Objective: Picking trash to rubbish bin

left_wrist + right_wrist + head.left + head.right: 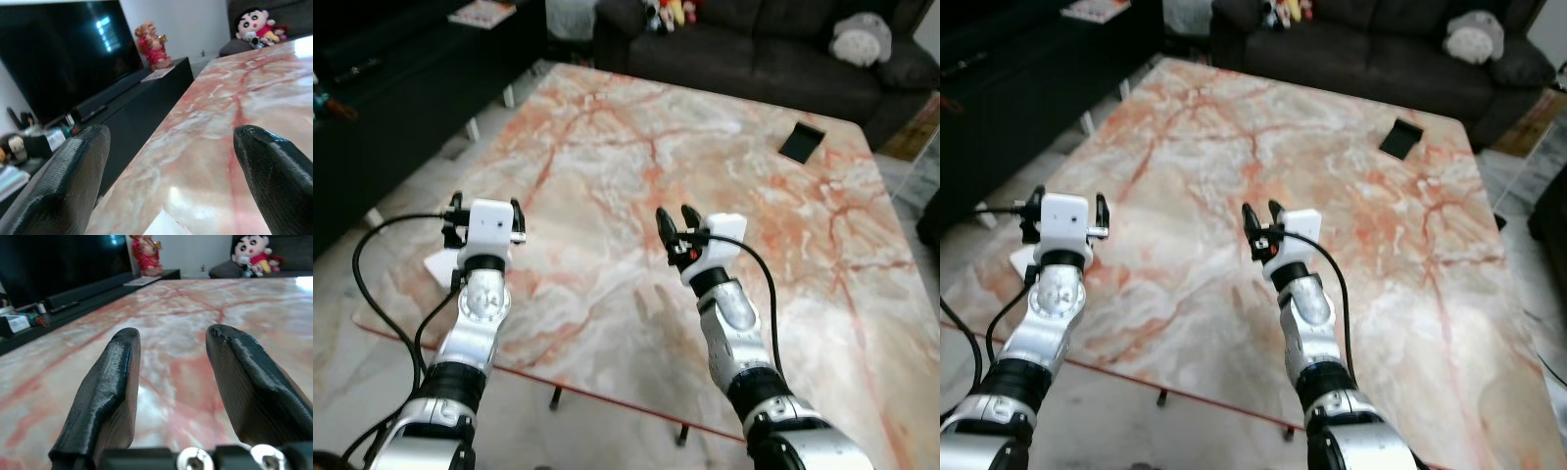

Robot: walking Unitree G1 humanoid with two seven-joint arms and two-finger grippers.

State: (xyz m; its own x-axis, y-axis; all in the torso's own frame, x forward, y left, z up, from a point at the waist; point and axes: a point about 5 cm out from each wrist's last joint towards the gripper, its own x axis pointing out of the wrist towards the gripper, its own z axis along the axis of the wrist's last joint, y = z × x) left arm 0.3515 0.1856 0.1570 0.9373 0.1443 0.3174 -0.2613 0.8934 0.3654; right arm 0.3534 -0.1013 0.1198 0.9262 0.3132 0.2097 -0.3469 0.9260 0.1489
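Risk first: white paper scrap (438,266), taken to be the trash, lying flat on marble tabletop (705,166) at its near left corner, partly hidden beneath left end effector (485,209). Flat and thin, so likely to slide off the tabletop edge or slip between fingers if pinched from above without pressing down. Left end effector hovering directly over the scrap, fingers (68,181) spread wide, nothing held. Right end effector (675,227) above mid-tabletop, well right of the scrap, fingers (105,396) parted with a moderate gap, also empty. Cable looping beside left arm could snag on the tabletop edge during descent.

Containers: no rubbish bin found around the tabletop; location unknown, so carry path cannot be judged. Small dark object (801,141) at far right of tabletop, well apart from the scrap; cannot tell whether tray or flat item, contents not discernible.
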